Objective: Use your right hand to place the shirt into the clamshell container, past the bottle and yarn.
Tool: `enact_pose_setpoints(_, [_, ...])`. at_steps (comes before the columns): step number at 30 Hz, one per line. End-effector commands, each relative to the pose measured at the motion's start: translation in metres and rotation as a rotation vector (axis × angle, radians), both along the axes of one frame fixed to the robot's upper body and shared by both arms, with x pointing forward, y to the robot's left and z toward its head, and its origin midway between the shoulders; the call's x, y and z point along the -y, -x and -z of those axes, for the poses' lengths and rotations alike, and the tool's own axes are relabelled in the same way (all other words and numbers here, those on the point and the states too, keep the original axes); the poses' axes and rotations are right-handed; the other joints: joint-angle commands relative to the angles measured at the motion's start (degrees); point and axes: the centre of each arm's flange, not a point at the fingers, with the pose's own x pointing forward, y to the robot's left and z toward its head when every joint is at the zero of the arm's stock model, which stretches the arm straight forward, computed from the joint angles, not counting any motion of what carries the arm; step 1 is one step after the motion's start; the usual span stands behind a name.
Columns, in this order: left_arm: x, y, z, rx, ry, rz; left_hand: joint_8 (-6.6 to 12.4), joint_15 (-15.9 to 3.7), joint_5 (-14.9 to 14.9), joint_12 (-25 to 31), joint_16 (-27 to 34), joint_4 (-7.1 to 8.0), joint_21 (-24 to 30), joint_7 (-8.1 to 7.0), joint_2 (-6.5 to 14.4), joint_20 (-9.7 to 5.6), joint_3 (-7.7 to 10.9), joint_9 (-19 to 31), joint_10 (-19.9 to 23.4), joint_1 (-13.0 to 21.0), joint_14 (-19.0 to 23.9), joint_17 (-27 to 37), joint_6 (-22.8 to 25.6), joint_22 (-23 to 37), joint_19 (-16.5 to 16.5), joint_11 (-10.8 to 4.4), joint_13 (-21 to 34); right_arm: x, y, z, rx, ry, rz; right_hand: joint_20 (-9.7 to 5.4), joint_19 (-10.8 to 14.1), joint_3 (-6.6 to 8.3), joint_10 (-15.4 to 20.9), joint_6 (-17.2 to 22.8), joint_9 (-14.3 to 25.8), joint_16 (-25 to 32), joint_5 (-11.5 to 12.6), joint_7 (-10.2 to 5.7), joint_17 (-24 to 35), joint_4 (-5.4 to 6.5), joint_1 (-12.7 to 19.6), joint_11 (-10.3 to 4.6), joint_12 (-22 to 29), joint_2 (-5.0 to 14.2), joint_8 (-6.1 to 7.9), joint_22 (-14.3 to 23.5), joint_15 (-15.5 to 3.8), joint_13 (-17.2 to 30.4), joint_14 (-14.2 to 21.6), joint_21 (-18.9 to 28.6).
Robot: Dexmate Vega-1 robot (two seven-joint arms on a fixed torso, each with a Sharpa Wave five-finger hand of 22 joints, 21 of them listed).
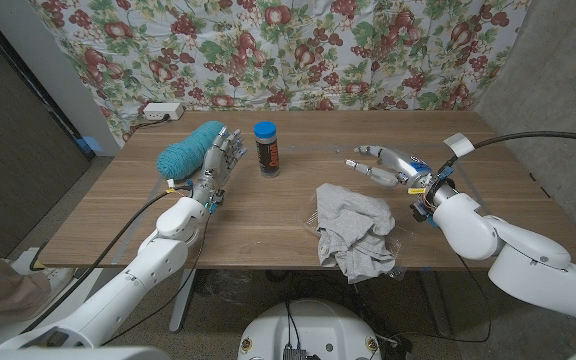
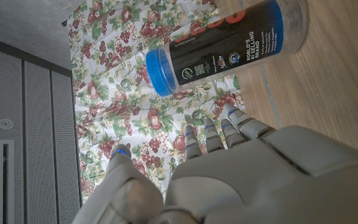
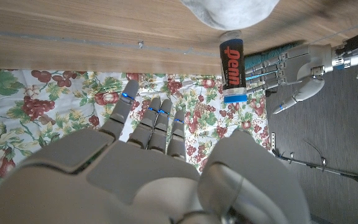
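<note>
The grey shirt (image 1: pixel 353 228) lies crumpled on the clear clamshell container (image 1: pixel 400 243) near the front edge of the bench (image 1: pixel 268 220). The right hand (image 1: pixel 388 166) hovers just beyond it, fingers spread, grasping nothing. Over on the other side, the left hand (image 1: pixel 220 160) stands empty with fingers apart between the teal yarn (image 1: pixel 190 150) and the blue-capped bottle (image 1: pixel 266 147).

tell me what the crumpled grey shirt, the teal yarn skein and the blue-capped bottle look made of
Crumpled grey shirt: soft matte knit fabric, likely cotton jersey, going by its limp folds. Teal yarn skein: fuzzy wound fibre, wool or acrylic, hard to tell. Blue-capped bottle: probably clear glossy plastic with a dark printed label, judging by the sheen in the left wrist view.
</note>
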Motion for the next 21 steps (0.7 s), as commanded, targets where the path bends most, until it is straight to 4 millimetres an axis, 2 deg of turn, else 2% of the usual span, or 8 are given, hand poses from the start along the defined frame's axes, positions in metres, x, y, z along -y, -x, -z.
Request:
enact_pose_setpoints(1, [0.0, 0.0, -0.003, -0.003, 0.001, -0.004, 0.06, -4.21, 0.0, 0.1, -0.2, -0.07, 0.2, -0.37, 0.4, -3.54, -0.16, 0.2, 0.4, 0.2, -0.4, 0.2, 0.4, 0.3, 0.3, -0.35, 0.2, 0.005, -0.011, -0.01, 0.0, -0.151, -0.094, -0.26, -0.2, -0.13, -0.5, -0.7, 0.1, -0.4, 0.3, 0.16, -0.1, 0.55, -0.7, 0.27, -0.3, 0.18, -0.19, 0.1, -2.86, -0.2, -0.4, -0.4])
enact_pose_setpoints(5, [0.001, -0.001, -0.004, -0.003, 0.0, -0.002, 0.04, -4.19, 0.0, 0.1, -0.2, -0.08, 0.2, -0.38, 0.4, -3.53, -0.16, 0.2, 0.4, 0.2, -0.5, 0.2, 0.4, 0.3, 0.2, -0.31, 0.2, 0.008, -0.014, -0.012, 0.002, -0.205, -0.114, -0.51, 0.1, -0.16, -0.3, 0.6, 0.0, -0.5, 0.3, 0.46, -0.4, 0.63, -1.3, 0.07, -0.4, 0.4, 0.44, 0.1, -2.75, -0.5, -0.3, -0.7])
enact_pose_setpoints(11, [0.003, -0.003, -0.005, -0.002, 0.0, 0.001, 0.04, -4.15, 0.0, 0.1, -0.2, -0.09, 0.2, -0.32, 0.4, -3.54, -0.17, 0.2, 0.4, 0.2, -0.5, 0.2, 0.4, 0.3, 0.2, -0.29, 0.2, 0.011, -0.018, -0.014, -0.004, -0.265, -0.151, -0.82, 0.5, -0.16, -0.2, 0.4, 0.0, -0.5, 0.3, 0.52, -0.6, 0.59, -1.6, 0.1, -0.5, 0.46, 0.4, 0.1, -2.92, -0.7, -0.2, -0.8])
enact_pose_setpoints(14, [0.003, -0.004, -0.006, -0.003, -0.001, 0.002, 0.01, -4.16, 0.0, 0.1, -0.2, -0.1, 0.2, -0.35, 0.4, -3.53, -0.17, 0.2, 0.4, 0.2, -0.5, 0.2, 0.4, 0.3, 0.2, -0.27, 0.2, 0.012, -0.019, -0.015, 0.0, -0.283, -0.16, -1.25, 1.5, -0.19, -0.1, 0.1, -0.1, -0.3, 0.3, 0.65, -0.9, 0.54, -2.0, 0.35, -0.6, 0.5, 0.32, 0.1, -2.85, -1.0, 0.5, -0.7])
enact_pose_setpoints(21, [0.003, -0.005, -0.006, -0.006, -0.002, -0.001, 0.01, -4.17, 0.0, 0.1, -0.1, -0.11, 0.2, -0.31, 0.4, -3.51, -0.18, 0.2, 0.4, 0.2, -0.5, 0.2, 0.4, 0.3, 0.2, -0.27, 0.2, 0.012, -0.024, -0.016, 0.003, -0.275, -0.164, -1.49, 2.3, -0.2, -0.2, -0.4, -0.1, -0.2, 0.3, 0.6, -1.3, 0.44, -2.4, -0.19, -0.8, 0.55, 0.2, 0.1, -3.3, -1.3, 1.3, -0.9])
